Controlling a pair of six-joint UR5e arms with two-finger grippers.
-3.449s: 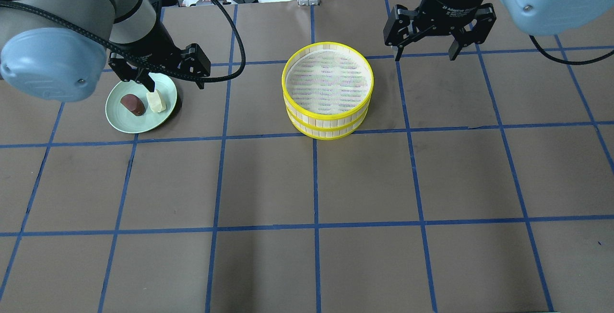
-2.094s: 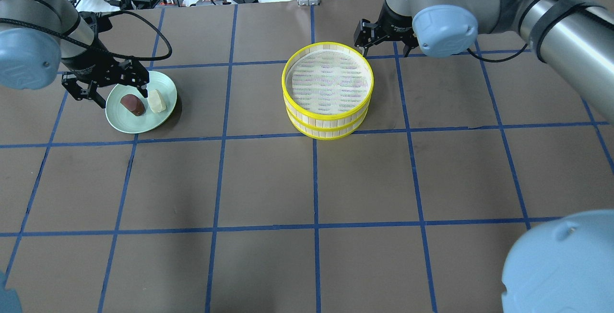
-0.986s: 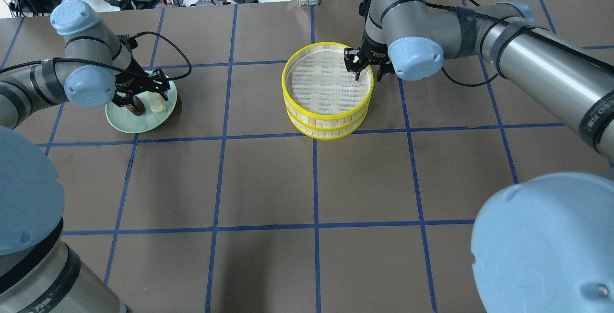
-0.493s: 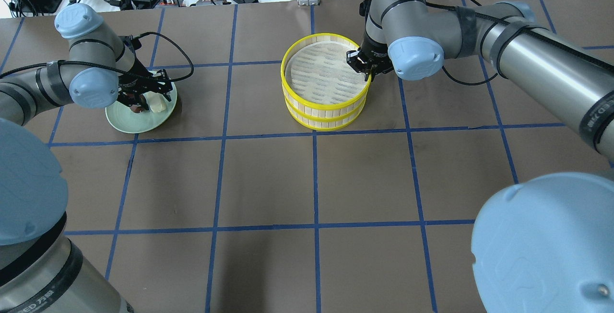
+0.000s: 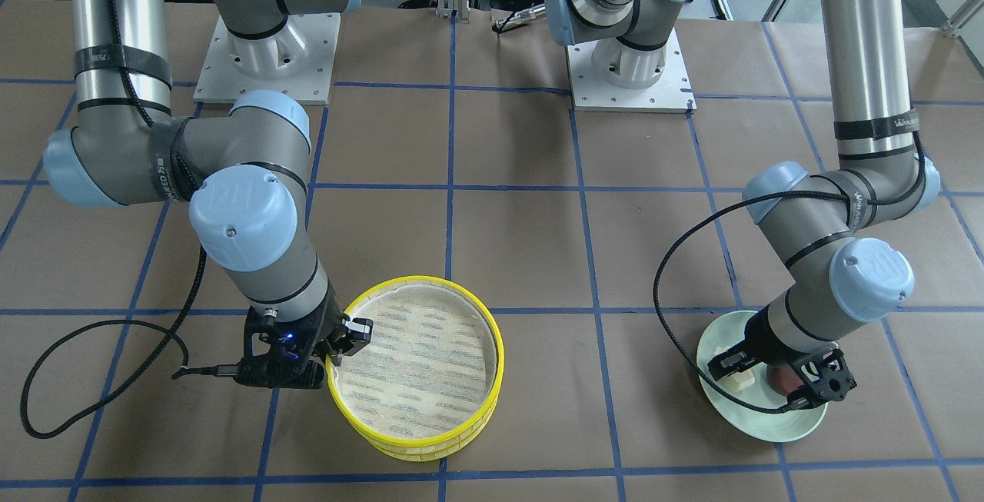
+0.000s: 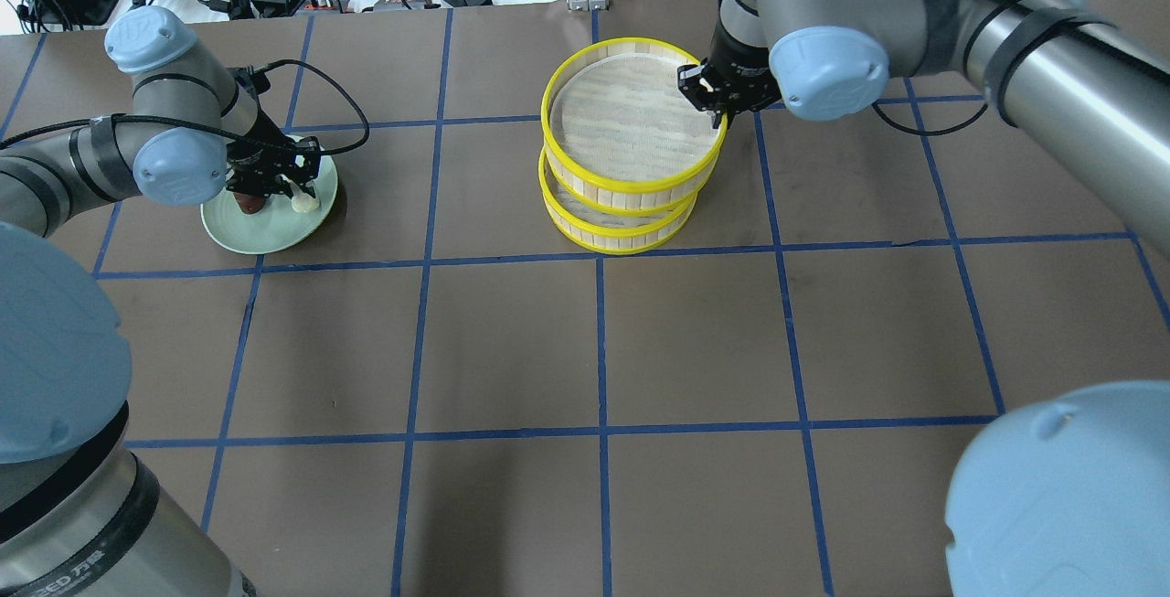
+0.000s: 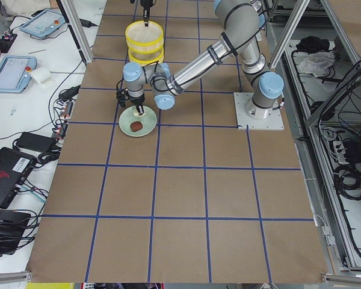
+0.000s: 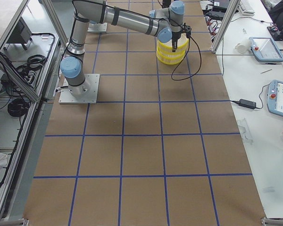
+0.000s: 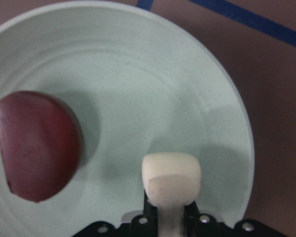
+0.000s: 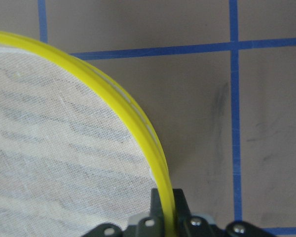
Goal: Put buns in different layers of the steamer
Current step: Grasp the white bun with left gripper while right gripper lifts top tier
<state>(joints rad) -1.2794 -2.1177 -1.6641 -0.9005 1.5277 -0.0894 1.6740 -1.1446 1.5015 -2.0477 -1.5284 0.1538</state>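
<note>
Two buns, small and oblong. The cream bun (image 9: 171,175) was clamped end-on in the left gripper (image 9: 171,217), just over the pale green plate (image 9: 138,74) at the desk's (image 6: 695,341) far left. The reddish-brown bun (image 9: 37,145) lay on that plate, beside the cream one and apart from it. Two round steamer trays with yellow rims, slatted sides and mesh floors stood far centre. The upper tray (image 6: 631,197) was pinched by its right rim in the right gripper (image 10: 167,207) and sat offset over the lower tray (image 6: 622,233), which rested on the desk.
</note>
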